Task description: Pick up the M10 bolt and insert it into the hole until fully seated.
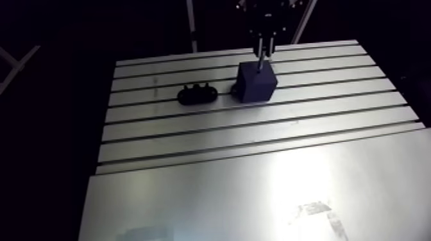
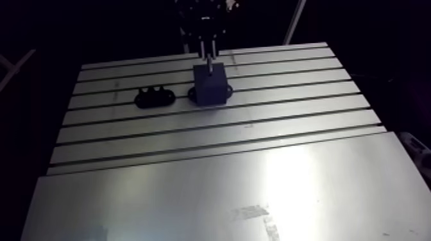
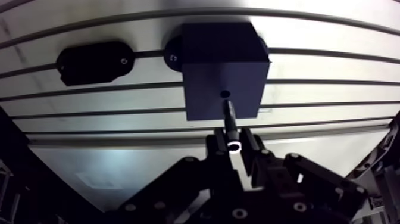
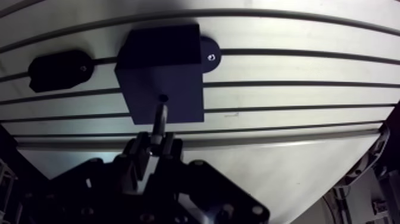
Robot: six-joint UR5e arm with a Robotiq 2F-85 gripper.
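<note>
Holding the M10 bolt [image 3: 230, 119] near its head, my gripper [image 3: 233, 145] is clenched on it, tip just short of the hole [image 3: 225, 94] in the dark block [image 1: 258, 82], upper middle of the arm view. I judge it stiff, smooth and slippery; a tilt could jam it.

My wrist [image 1: 264, 18] hangs down from above, dark and compact, with my jaws pointing down. My jaws are closed narrow on the bolt [image 3: 228, 114]. My two fingers [image 3: 218, 143] press its head end from either side, with only the bolt's own width between them. The shank runs out ahead of my fingertips, in line with my fingers. In the arm view my fingers show as two thin pale bars, close together and parallel, just below the wrist.
</note>
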